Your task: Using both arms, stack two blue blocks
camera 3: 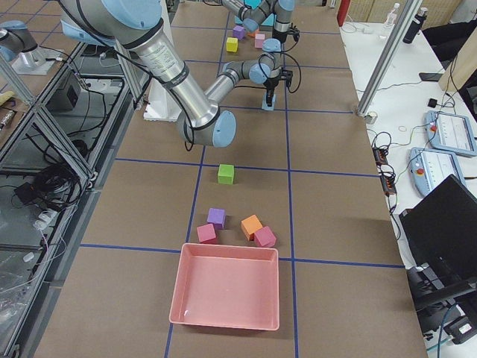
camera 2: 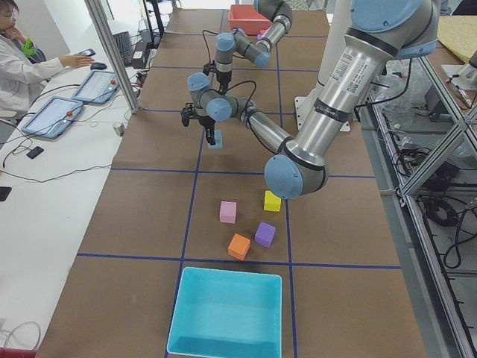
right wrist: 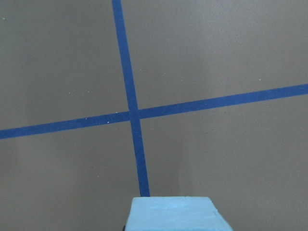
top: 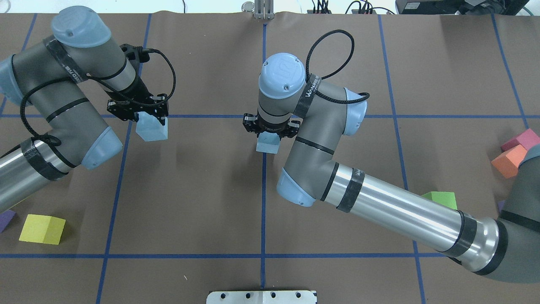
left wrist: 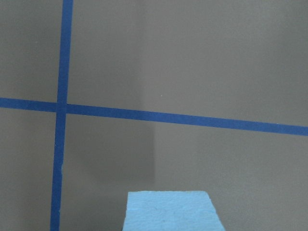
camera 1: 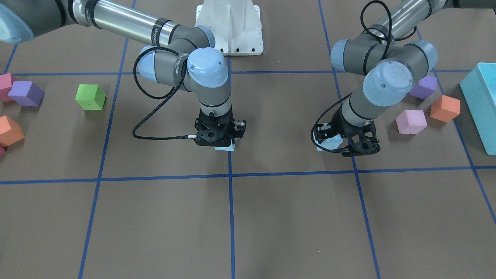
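Note:
My left gripper [top: 148, 119] is shut on a pale blue block [top: 152, 130] and holds it off the table, left of centre. It shows on the right of the front-facing view [camera 1: 336, 140] with its block [camera 1: 328, 144]. My right gripper [top: 270, 136] is shut on the second blue block [top: 267, 146] over the centre tape line. It shows in the front-facing view [camera 1: 224, 141] with its block [camera 1: 225, 147]. Each wrist view shows only its block's top at the bottom edge: left [left wrist: 171, 211], right [right wrist: 174, 214]. The two blocks are well apart.
A green cube [camera 1: 90, 97], a purple cube [camera 1: 26, 93] and an orange cube [camera 1: 9, 131] lie on my right side. Lilac [camera 1: 424, 87], pink [camera 1: 411, 121] and orange [camera 1: 445, 108] cubes and a large teal box [camera 1: 482, 104] lie on my left side. A yellow cube [top: 42, 229] sits near the left arm. A pink tray [camera 3: 227, 294] stands at the right end.

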Action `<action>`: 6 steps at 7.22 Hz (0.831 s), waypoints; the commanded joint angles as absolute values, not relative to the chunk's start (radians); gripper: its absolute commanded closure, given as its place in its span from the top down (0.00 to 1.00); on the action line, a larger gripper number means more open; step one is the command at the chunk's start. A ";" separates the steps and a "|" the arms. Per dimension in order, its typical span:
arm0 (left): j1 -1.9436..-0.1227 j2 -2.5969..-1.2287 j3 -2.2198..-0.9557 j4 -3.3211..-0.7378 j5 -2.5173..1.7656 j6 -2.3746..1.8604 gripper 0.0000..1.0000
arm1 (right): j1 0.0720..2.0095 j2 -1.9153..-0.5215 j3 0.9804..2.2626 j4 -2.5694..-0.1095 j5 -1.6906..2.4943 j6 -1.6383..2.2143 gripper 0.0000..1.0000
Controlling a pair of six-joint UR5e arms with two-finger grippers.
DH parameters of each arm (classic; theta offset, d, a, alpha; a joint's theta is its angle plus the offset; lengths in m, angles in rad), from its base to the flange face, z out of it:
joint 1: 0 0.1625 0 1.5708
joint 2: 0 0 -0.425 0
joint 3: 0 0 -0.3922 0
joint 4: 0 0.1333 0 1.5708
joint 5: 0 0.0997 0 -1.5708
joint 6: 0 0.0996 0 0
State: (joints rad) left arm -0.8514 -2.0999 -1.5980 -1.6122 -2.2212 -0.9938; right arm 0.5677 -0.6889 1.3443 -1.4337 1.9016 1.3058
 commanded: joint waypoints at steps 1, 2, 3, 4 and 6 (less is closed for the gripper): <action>-0.851 -2.100 -1.597 -1.612 -2.221 -0.994 0.57 | 0.546 -0.675 1.318 -1.411 1.887 1.286 0.59; -0.851 -2.100 -1.597 -1.614 -2.221 -0.994 0.57 | 0.537 -0.676 1.312 -1.411 1.876 1.281 0.60; -0.851 -2.100 -1.597 -1.614 -2.220 -0.994 0.57 | 0.531 -0.676 1.305 -1.411 1.862 1.258 0.69; -0.851 -2.100 -1.598 -1.614 -2.220 -0.994 0.57 | 0.531 -0.678 1.305 -1.411 1.862 1.253 0.89; -0.850 -2.117 -1.597 -1.612 -2.221 -1.023 0.57 | 0.535 -0.677 1.310 -1.408 1.864 1.252 1.00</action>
